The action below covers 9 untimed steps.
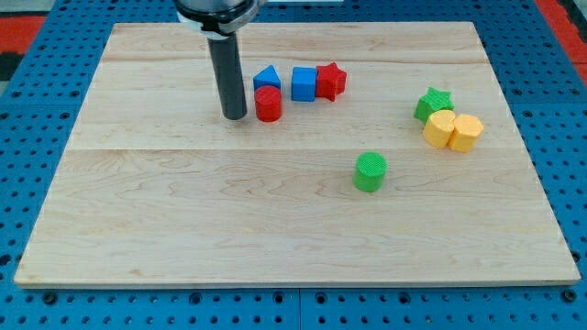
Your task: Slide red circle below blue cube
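Observation:
The red circle [268, 104] stands on the wooden board [183, 202], just below a blue triangle-like block [267, 78]. The blue cube [304, 83] sits up and to the right of the red circle, with a red star [330, 81] touching its right side. My tip [235, 116] rests on the board just left of the red circle, a small gap apart.
A green star [433, 103] sits at the view's right, with two yellow blocks [440, 127] [465, 133] touching below it. A green cylinder [371, 171] stands alone near the middle right. The board lies on a blue pegboard [27, 137].

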### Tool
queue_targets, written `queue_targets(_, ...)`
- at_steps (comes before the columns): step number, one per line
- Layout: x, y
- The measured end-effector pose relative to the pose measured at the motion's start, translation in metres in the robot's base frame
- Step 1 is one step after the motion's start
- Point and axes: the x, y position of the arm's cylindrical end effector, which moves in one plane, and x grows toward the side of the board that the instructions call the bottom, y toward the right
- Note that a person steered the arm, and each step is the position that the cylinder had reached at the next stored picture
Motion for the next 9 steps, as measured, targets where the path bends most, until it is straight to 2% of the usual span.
queue_targets(6,-0.014,0.061)
queue_targets(7,0.011,0.042)
queue_targets(8,0.0,-0.023)
queue_targets(9,-0.03,-0.04)
